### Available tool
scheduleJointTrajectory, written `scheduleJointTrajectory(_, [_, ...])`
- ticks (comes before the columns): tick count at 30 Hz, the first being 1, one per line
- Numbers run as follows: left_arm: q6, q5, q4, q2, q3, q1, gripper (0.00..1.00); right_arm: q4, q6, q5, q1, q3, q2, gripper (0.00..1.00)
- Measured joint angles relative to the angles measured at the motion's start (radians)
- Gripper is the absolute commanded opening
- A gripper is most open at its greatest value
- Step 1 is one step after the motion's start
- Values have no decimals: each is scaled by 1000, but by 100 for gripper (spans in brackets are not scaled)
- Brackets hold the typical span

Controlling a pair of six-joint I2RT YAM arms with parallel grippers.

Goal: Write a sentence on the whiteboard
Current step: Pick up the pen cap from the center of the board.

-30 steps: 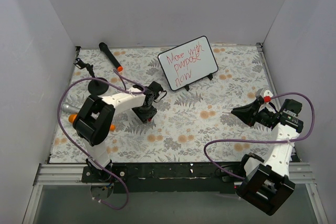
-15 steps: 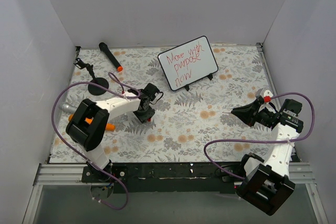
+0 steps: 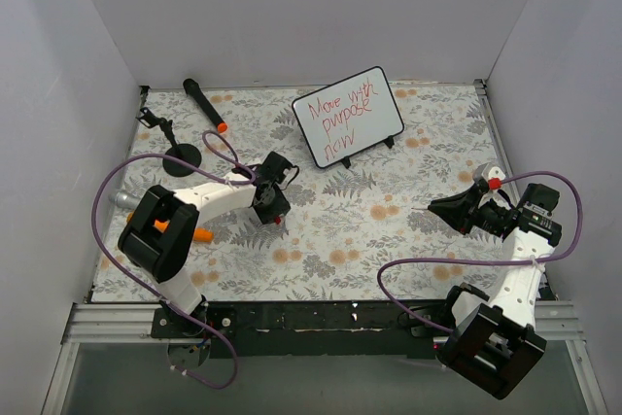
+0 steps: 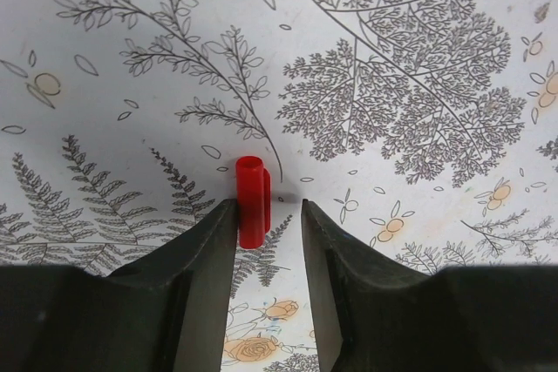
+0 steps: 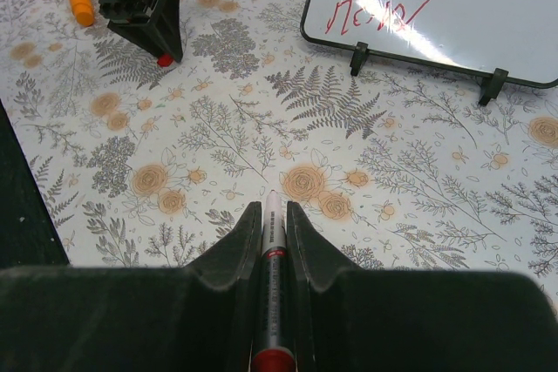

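Observation:
The whiteboard (image 3: 350,116) stands tilted on its black feet at the back centre and also shows in the right wrist view (image 5: 453,15). The sentence (image 3: 335,112) on it is red and reads "Move with purpose now". My left gripper (image 3: 275,207) points down at the mat, open (image 4: 268,206). A small red marker cap (image 4: 251,200) lies on the mat between its fingertips, against the left finger, with a gap to the right one. My right gripper (image 3: 439,209) is shut (image 5: 274,208) on a marker (image 5: 272,250), white tip forward, above the mat at the right.
A black microphone with an orange tip (image 3: 204,104) lies at the back left. A small black stand (image 3: 180,157) is beside it. An orange object (image 3: 199,234) lies under my left arm. White walls close in three sides of the floral mat (image 3: 389,230).
My left arm's elbow has swung left and its gripper has shifted slightly toward the back. The right arm, marker and whiteboard have not moved.

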Motion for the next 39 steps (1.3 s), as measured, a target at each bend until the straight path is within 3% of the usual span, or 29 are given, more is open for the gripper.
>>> scheduleJointTrajectory(19, [217, 45, 54, -6, -15, 22, 38, -7, -18, 0, 0, 1, -1, 1])
scheduleJointTrajectory(28, [270, 123, 103, -41, -66, 65, 25, -58, -74, -1, 0, 21, -2, 1])
scheduleJointTrajectory(39, [339, 145, 55, 5, -10, 74, 20, -84, -109, -1, 1, 27, -8, 1])
